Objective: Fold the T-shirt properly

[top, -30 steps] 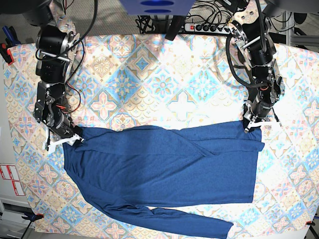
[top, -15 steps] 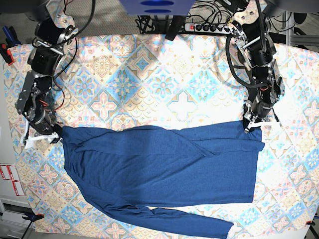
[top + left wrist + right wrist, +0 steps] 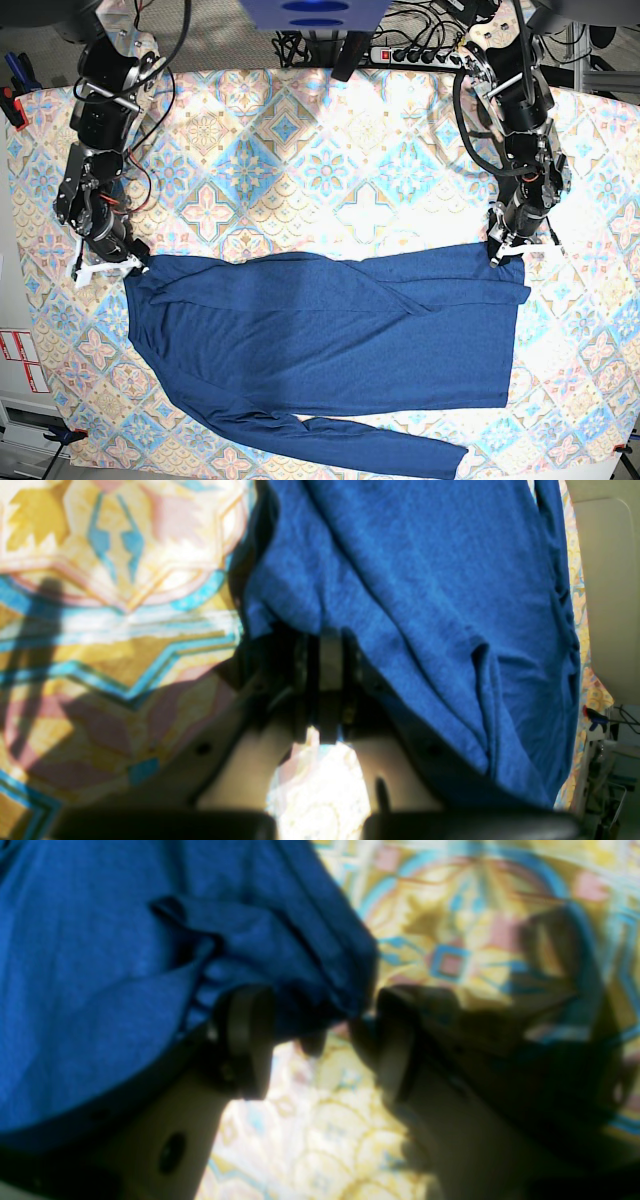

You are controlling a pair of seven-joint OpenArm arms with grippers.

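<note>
- Base view, left to right: I count two arms, one T-shirt [image 3: 330,340] and one patterned cloth [image 3: 300,150] covering the table.
- At the left edge my right gripper [image 3: 108,266] sits low, just at the shirt's left upper corner.
- Its wrist view shows the jaws standing wide apart; a bunched fold of blue fabric [image 3: 280,965] hangs into the gap and lies against the left finger [image 3: 247,1040], but nothing is pinched.
- The T-shirt lies spread flat across the lower half of the cloth, running from the right gripper over to the left one.
- I see one long sleeve [image 3: 340,445] trailing along the bottom edge toward the right; a folded layer crosses the body near the middle, which may be the second sleeve, though I cannot tell.
- On the right my left gripper [image 3: 510,245] is down at the shirt's right upper corner.
- Its wrist view shows the jaws pressed together, with the shirt's edge [image 3: 300,615] running into them, so it grips the fabric there.
- One power strip [image 3: 415,55] lies at the lower left edge.
</note>
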